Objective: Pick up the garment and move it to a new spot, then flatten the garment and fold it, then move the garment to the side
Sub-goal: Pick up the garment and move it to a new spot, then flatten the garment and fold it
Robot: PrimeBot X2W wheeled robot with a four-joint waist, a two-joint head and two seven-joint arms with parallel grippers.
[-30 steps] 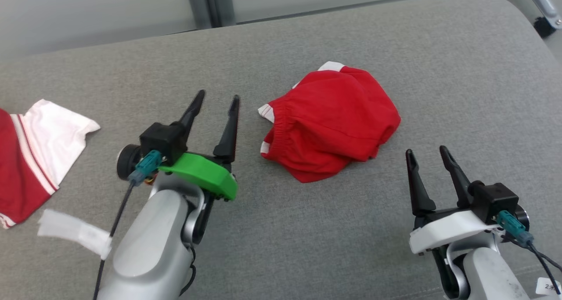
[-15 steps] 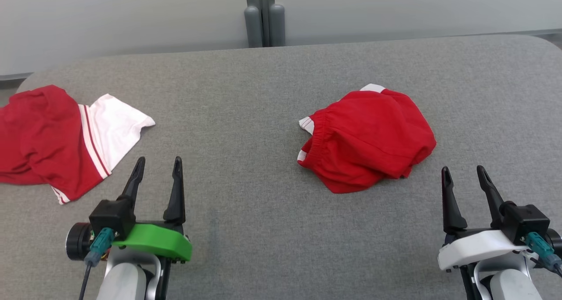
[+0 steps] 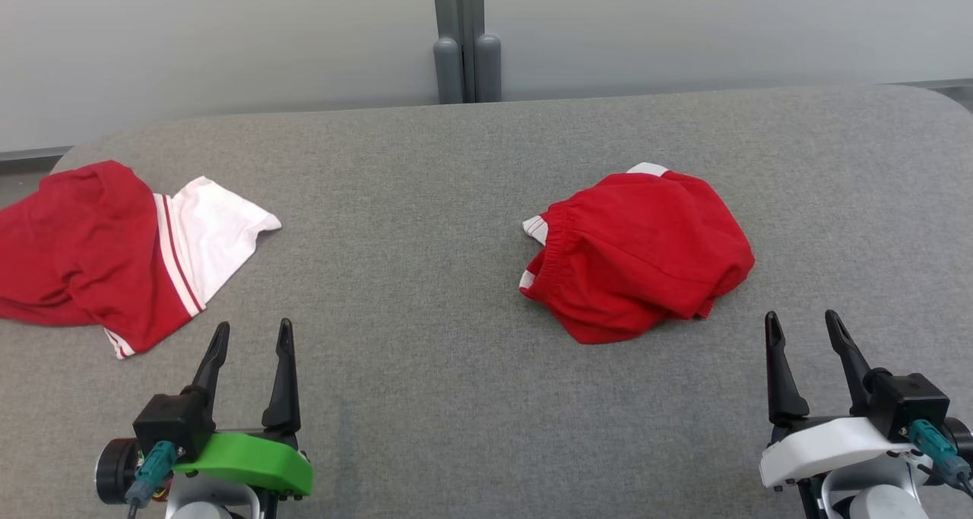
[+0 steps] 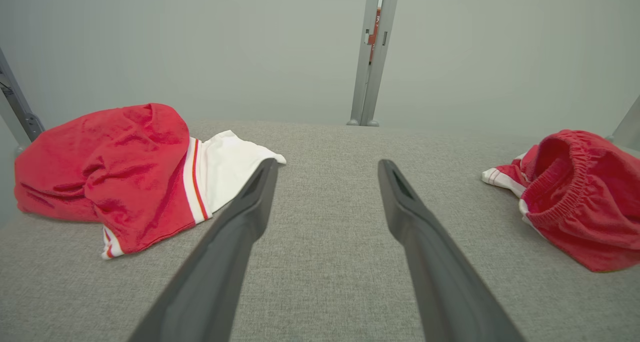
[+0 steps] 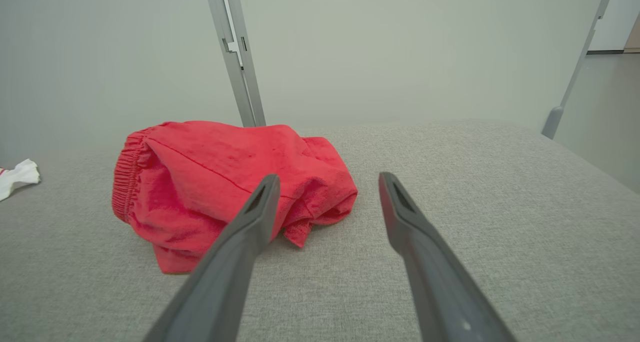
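Observation:
A crumpled red garment (image 3: 638, 253) with an elastic waistband and white trim lies right of centre on the grey padded surface (image 3: 426, 200). My right gripper (image 3: 801, 315) is open and empty, just near and to the right of it. In the right wrist view the garment (image 5: 215, 182) sits ahead and left of that open gripper (image 5: 328, 177). My left gripper (image 3: 253, 325) is open and empty at the lower left, apart from any cloth. From the left wrist, the open gripper (image 4: 327, 162) points between the red garment (image 4: 570, 197) and a second one.
A second garment (image 3: 91, 253), red with a white striped part, lies at the surface's far left (image 4: 110, 166). A grey metal post (image 3: 465, 40) and a pale wall stand behind the far edge. The surface has rounded far corners.
The head camera has swung up and left, bringing more of the left garment into view. My left gripper has drawn back from beside the red garment to the lower left. Both grippers stay open.

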